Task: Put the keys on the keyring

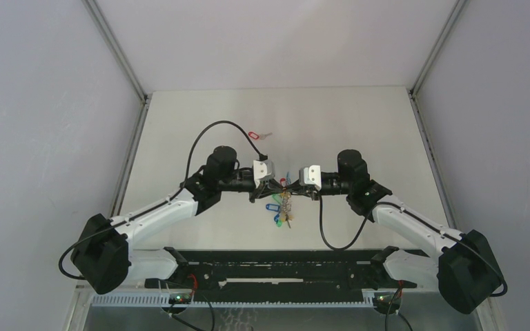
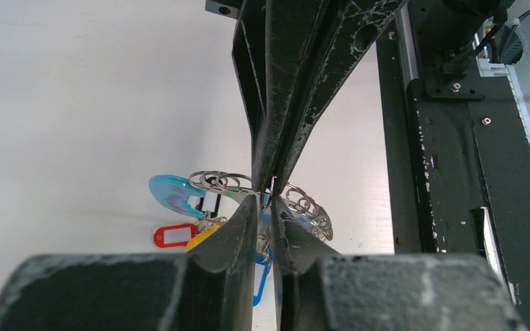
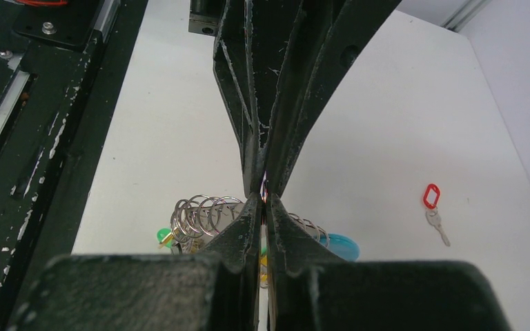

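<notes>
The key with the red oval tag (image 1: 255, 135) lies loose on the white table beyond both grippers; in the right wrist view the key (image 3: 433, 207) is off to the right. The keyring (image 1: 284, 201) hangs above the table between the two grippers, its coloured tags dangling. Its wire loops and light-blue part (image 2: 169, 193) show in the left wrist view, and the keyring's loops (image 3: 200, 214) in the right wrist view. My left gripper (image 1: 279, 185) (image 2: 267, 201) is pinched on the ring from the left. My right gripper (image 1: 292, 186) (image 3: 263, 198) is shut on it from the right, tip to tip.
A black rail frame (image 1: 276, 265) runs along the near edge between the arm bases. Grey walls stand on the left, the right and the far side of the table (image 1: 359, 124). A red tag (image 2: 172, 236) hangs among the ring's bunch.
</notes>
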